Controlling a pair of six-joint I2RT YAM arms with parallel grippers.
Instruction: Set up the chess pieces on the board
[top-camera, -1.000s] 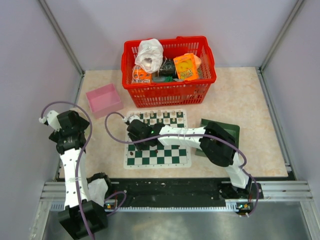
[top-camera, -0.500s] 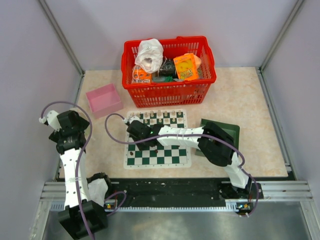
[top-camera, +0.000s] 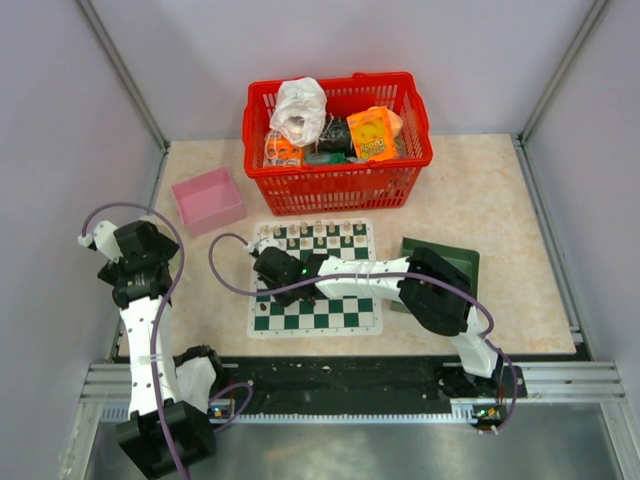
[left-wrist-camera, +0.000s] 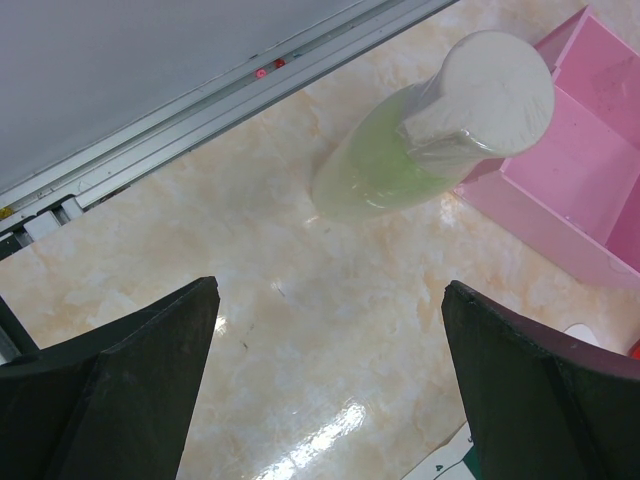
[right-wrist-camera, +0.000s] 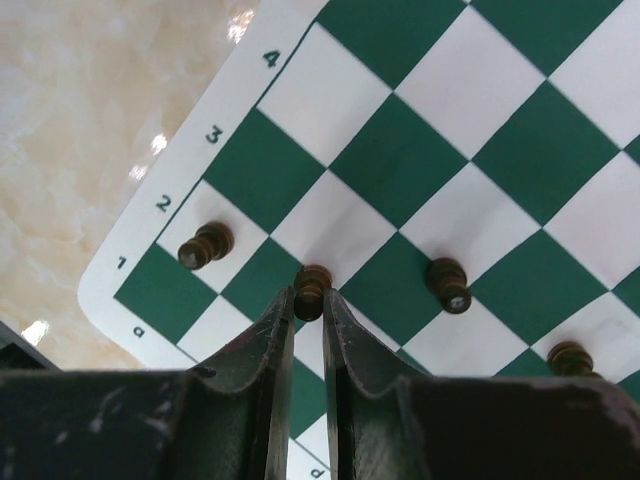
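The green-and-white chessboard (top-camera: 330, 310) lies in the middle of the table. My right gripper (top-camera: 270, 270) reaches over its left side. In the right wrist view the board (right-wrist-camera: 400, 160) fills most of the frame, and my right gripper (right-wrist-camera: 309, 300) is shut on a dark brown pawn (right-wrist-camera: 313, 282) whose base is at the board surface near the second rank. Three more dark pawns stand beside it in the same row: one to the left (right-wrist-camera: 204, 245), one to the right (right-wrist-camera: 447, 283) and one further right (right-wrist-camera: 567, 356). My left gripper (left-wrist-camera: 330, 290) is open and empty above bare table left of the board.
A red basket (top-camera: 338, 140) full of items stands behind the board. A pink box (top-camera: 208, 200) sits at the back left, with a pale green bottle (left-wrist-camera: 430, 130) next to it. A dark green tray (top-camera: 445, 262) lies right of the board. Walls enclose the table.
My right gripper has shifted slightly left and nearer over the board's left side. The left arm has not moved.
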